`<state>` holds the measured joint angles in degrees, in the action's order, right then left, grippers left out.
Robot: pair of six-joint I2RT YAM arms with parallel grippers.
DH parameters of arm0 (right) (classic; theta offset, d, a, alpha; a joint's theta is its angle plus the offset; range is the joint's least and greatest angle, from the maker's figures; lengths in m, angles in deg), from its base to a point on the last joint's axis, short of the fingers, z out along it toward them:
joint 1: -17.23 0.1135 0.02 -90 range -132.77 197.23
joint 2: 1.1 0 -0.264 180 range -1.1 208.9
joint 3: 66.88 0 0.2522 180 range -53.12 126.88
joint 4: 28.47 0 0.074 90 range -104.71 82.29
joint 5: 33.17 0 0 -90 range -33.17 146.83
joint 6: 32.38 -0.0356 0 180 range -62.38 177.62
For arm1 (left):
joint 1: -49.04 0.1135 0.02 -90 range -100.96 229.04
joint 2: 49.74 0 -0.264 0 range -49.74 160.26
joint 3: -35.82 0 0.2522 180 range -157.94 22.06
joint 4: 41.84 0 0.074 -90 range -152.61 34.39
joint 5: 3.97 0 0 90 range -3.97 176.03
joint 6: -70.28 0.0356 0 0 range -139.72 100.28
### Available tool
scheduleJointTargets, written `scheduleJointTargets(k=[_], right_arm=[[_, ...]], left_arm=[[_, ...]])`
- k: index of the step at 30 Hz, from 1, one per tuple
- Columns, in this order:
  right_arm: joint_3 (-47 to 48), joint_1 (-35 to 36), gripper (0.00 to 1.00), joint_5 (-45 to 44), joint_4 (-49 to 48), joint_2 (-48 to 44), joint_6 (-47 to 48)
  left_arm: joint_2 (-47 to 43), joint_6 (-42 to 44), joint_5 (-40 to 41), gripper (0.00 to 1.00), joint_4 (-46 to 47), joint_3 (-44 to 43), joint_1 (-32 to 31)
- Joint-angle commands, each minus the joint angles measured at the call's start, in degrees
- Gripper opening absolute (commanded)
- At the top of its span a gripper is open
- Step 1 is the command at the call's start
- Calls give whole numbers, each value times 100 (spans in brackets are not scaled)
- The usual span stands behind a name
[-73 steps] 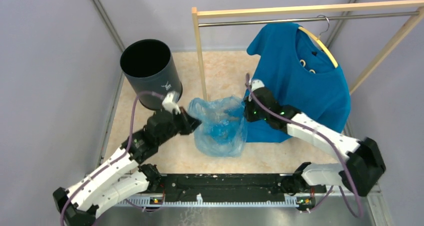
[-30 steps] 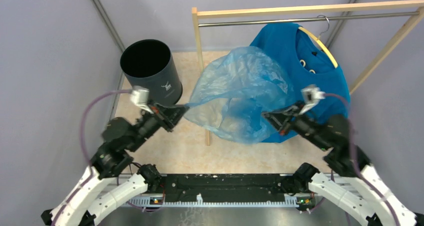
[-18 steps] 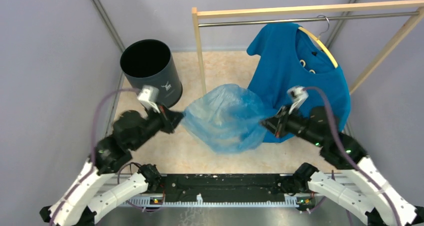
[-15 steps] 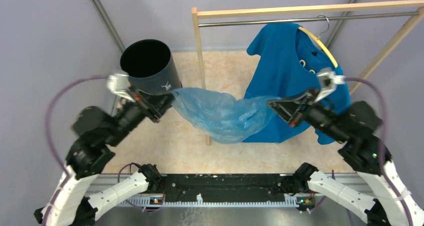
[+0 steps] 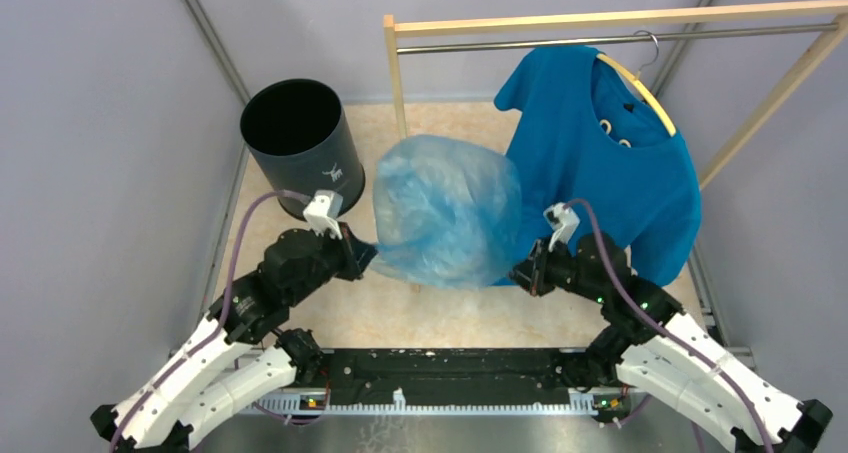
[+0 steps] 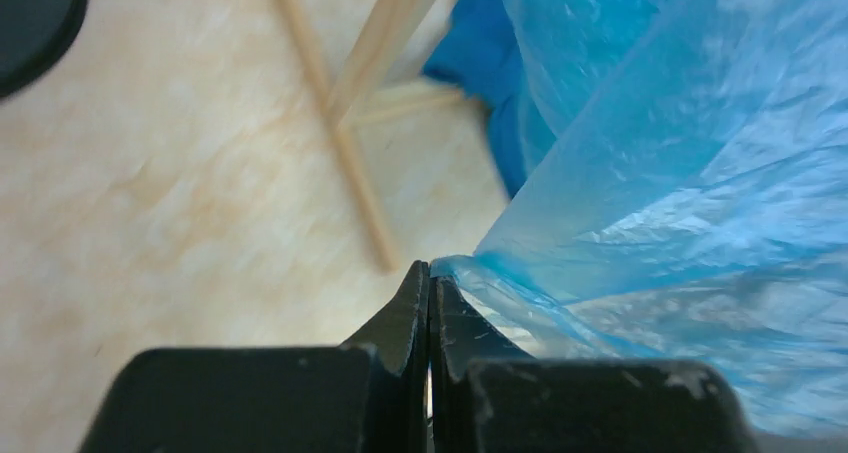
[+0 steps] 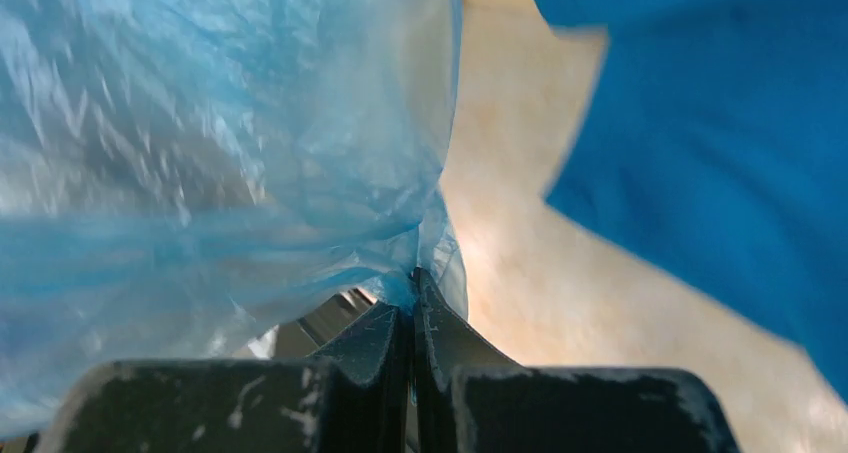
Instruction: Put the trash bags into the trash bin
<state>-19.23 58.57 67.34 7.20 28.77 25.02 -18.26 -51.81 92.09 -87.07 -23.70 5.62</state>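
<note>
- The bin (image 5: pixel 300 143) stands upright at the far left of the bench (image 5: pixel 330 318), its mouth open. The left wrist view catches only a dark sliver of it at the top corner (image 6: pixel 30 13).
- The left arm (image 5: pixel 215 338) stretches low from its base, up and to the right, and its wrist ends just short of the bin.
- The left end effector (image 5: pixel 362 256) is pinched tight on the left edge of the bag (image 5: pixel 447 213). In its wrist view (image 6: pixel 429 285) the fingers meet with only film between them.
- The bag billows in a rounded puff between the two end effectors, right of the bin and outside it. Whether its underside touches the bench cannot be told.
- The bag hides the lower part of the rack (image 5: pixel 397 83) post and the left hem of the shirt (image 5: pixel 610 163). It fills a large part of both wrist views (image 6: pixel 680 203) (image 7: pixel 200 153).
- The right end effector (image 5: pixel 522 273) is clamped on the bag's right edge. Its wrist view (image 7: pixel 413 288) shows the fingers closed on a gathered corner of plastic.
- The right arm (image 5: pixel 680 348) bends up from its base and points left, in front of the hanging shirt.
</note>
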Motion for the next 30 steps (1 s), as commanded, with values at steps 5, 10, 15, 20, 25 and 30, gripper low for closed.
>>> scheduleJointTargets(k=[5,10,15,20,25,30], right_arm=[[1084,-25,0,-272,369,70,244],[2360,-23,0,544,312,755,493],[2331,-6,0,1415,-738,1061,117],[2332,1239,0,813,-1710,1851,45],[2942,2315,3,1,-1907,2987,540],[2498,2322,4,141,-2888,3276,349]], left_arm=[[-80,712,469,0,-269,-1440,0],[169,1246,179,0,-142,-2713,0],[168,1440,-128,0,-42,-3144,0],[425,1381,-802,0,-31,-2835,0],[862,1182,-1830,0,105,-2427,0],[1154,920,-2642,0,585,-1785,0]])
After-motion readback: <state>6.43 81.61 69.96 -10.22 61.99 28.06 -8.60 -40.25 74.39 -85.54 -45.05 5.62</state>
